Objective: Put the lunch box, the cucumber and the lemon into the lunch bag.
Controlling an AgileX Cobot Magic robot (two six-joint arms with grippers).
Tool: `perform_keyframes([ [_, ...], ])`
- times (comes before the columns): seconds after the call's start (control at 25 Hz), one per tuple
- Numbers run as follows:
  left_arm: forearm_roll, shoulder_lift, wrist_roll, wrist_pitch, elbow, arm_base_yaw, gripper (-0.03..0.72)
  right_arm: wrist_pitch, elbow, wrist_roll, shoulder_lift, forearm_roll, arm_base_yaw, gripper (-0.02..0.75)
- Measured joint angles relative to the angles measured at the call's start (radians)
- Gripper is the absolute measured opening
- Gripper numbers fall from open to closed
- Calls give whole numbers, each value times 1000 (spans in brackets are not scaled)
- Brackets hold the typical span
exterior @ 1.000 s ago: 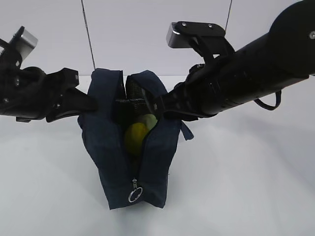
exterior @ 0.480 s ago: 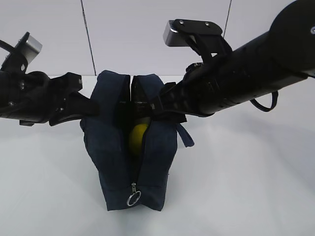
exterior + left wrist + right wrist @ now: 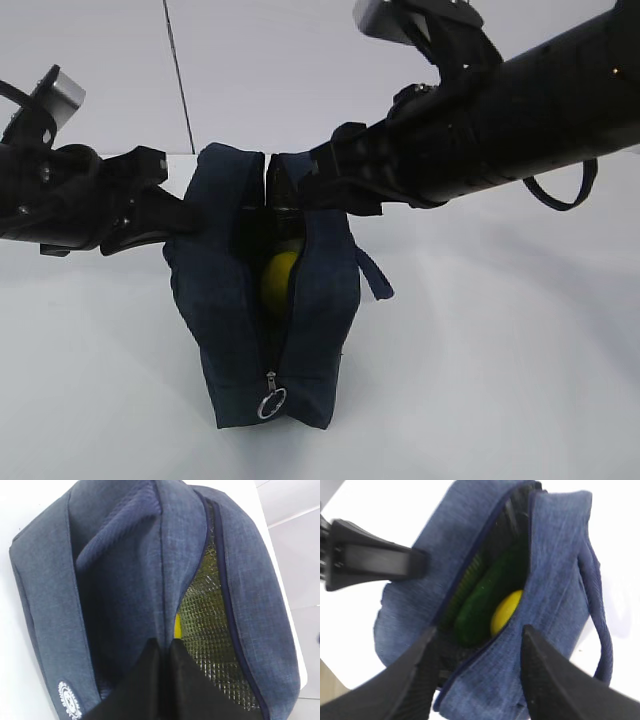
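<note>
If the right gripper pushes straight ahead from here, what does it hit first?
Probably the lunch bag: the open right gripper straddles its mouth, with the cucumber and lemon just beyond. Depth is unclear.

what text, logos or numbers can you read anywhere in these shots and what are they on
No readable text in any view.
Lunch bag: a small round white emblem printed low on its side in the left wrist view; any lettering in it is too small and blurred to read.
Zipper ring pull: no marking visible.
Left gripper and right gripper: plain black, no labels.
</note>
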Motion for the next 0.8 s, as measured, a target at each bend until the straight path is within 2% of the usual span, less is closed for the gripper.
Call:
perform_keyframes([
  [0.4, -4, 0, 0, -2, 0, 0, -5, 17, 15, 23, -29, 9, 0, 403],
  [0.8, 0, 0, 0, -2, 0, 0, -5, -115, 219, 32, -176, 93, 0, 404],
])
